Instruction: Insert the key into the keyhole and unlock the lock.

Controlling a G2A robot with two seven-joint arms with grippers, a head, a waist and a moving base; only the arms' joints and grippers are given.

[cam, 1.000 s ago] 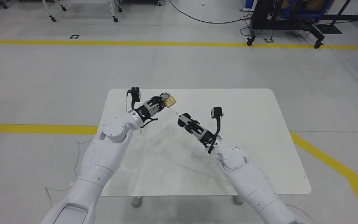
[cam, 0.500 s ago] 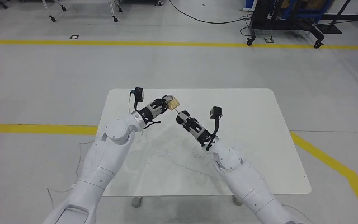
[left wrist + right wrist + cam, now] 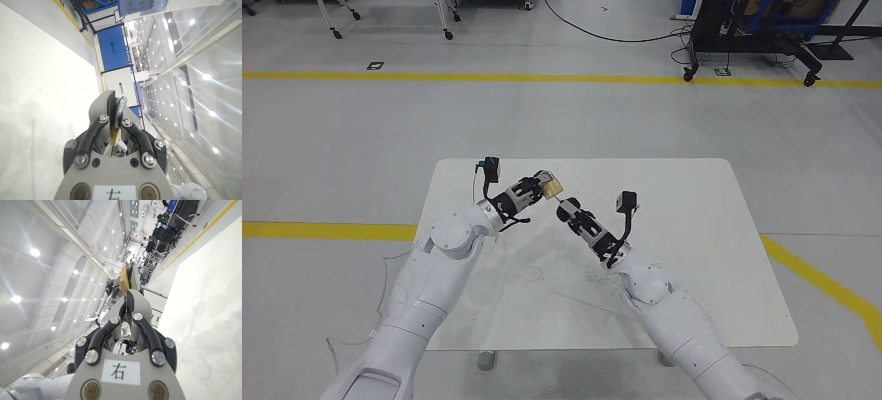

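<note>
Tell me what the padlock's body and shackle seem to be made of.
Padlock body: probably brass, judging by its dull yellow-gold colour and satin finish. Shackle: likely polished steel or chrome plating, as it is silver with bright reflections.

The brass lock (image 3: 553, 187), silver shackle (image 3: 120, 108), hangs above the desk (image 3: 692, 230), clamped in the left gripper (image 3: 118, 103). The thin key (image 3: 125, 304), gripped edge-on by the right gripper (image 3: 127, 298), meets the lock's base.

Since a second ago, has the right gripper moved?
Yes. Over the table, the right gripper has slid a little left in the top view, bringing the key up to the lock in the left gripper.
</note>
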